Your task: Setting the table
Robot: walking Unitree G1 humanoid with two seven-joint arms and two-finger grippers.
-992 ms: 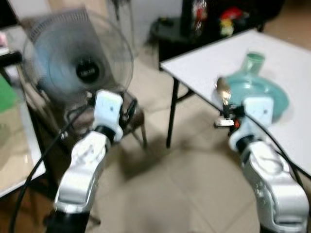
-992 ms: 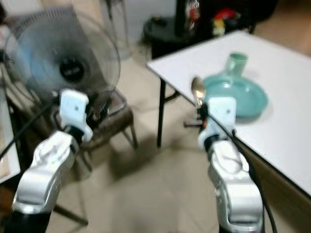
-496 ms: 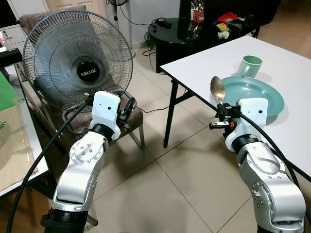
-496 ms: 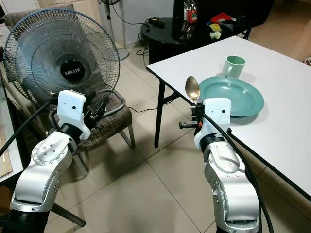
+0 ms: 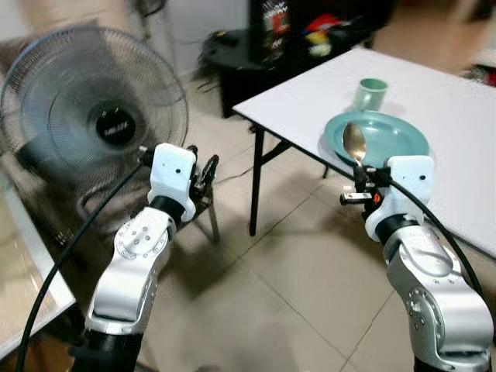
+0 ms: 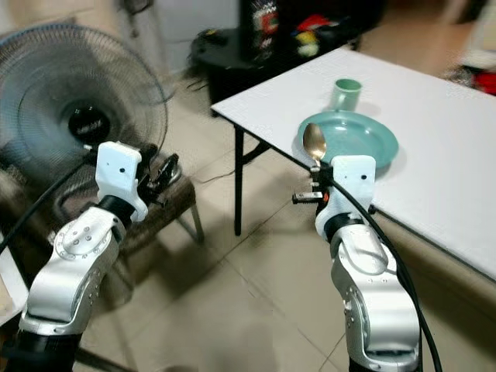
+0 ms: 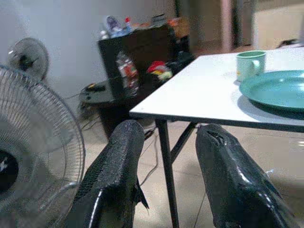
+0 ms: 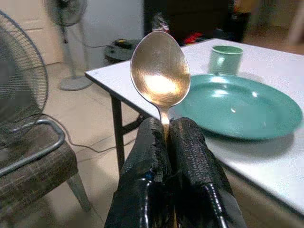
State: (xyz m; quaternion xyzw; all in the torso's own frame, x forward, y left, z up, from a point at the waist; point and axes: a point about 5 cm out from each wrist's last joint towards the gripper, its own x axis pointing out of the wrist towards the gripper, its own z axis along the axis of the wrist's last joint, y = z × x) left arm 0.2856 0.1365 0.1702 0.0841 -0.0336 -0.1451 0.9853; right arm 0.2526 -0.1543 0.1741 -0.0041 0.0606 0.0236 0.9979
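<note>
Spoon (image 8: 160,71) up front, bowl raised and catching the light, its handle pinched tight between the right gripper's (image 8: 167,130) two black fingers, which sit pressed together around it. Just beyond that gripper sits the teal plate (image 8: 242,107) on the white table (image 6: 434,132), with a green mug (image 8: 225,58) behind the plate. Over on the other side, the left gripper (image 7: 166,156) hangs in the air with its fingers spread apart, gripping nothing, the table edge ahead of it. Beside it stands a pedestal fan (image 5: 89,124); the badge on its hub is too blurred to read.
</note>
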